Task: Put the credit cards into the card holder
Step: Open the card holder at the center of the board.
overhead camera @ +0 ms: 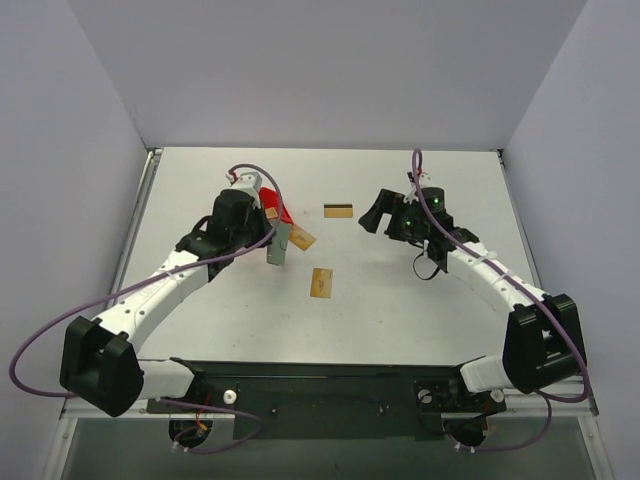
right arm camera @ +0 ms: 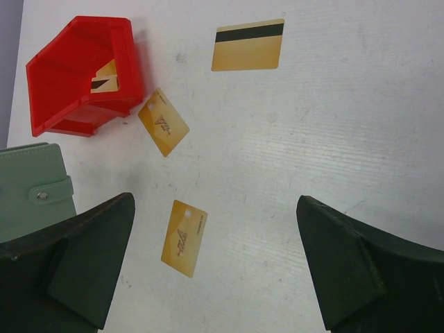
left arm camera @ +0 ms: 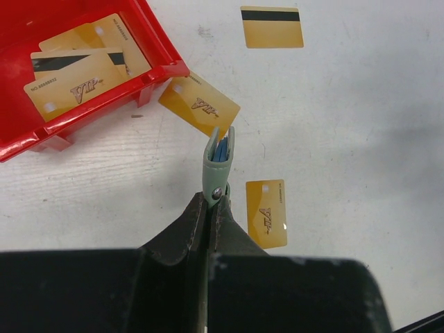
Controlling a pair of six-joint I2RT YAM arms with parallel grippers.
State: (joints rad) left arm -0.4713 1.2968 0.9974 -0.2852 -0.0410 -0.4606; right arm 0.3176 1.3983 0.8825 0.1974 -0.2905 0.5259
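Top external view: toward the far-left corner of the table, a red bin holds several credit cards; three more lie loose beside it. The left gripper pinches the card holder upright and slightly agape. The right gripper, jaws wide and empty, probably fetches a loose card next.

The left arm reaches forward and inward from its base in a bent pose. Its left gripper points downward, fingers pressed together and clamped on the upper edge of the card holder, which stands edge-on between them. The right arm reaches forward and inward in a mirrored bend, wrist turned toward the left arm; the right gripper has its jaws spread wide apart and grips nothing.
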